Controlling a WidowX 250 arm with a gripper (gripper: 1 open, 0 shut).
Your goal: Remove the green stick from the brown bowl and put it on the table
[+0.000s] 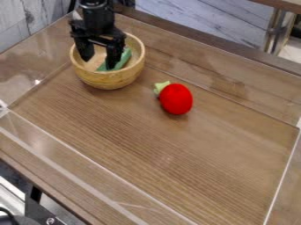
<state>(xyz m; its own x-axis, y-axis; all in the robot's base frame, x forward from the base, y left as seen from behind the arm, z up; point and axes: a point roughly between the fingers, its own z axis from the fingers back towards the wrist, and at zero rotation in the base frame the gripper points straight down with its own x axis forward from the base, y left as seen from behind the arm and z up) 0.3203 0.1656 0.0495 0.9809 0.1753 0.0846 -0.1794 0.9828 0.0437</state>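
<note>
The brown bowl (114, 81) stands at the back left of the table (165, 149). Inside it lies the green stick (116, 61), a mint-green bar leaning against the bowl's right inner wall and partly hidden by the gripper. My black gripper (99, 53) points straight down into the bowl, open, with its fingers spread wide. The left finger is near the bowl's left rim and the right finger (116, 47) is just above the stick. Whether a finger touches the stick I cannot tell.
A red strawberry-like toy (175, 98) with a green top lies on the table to the right of the bowl. Clear plastic walls (35, 79) run round the table's edges. A table leg (274, 33) stands at the back right.
</note>
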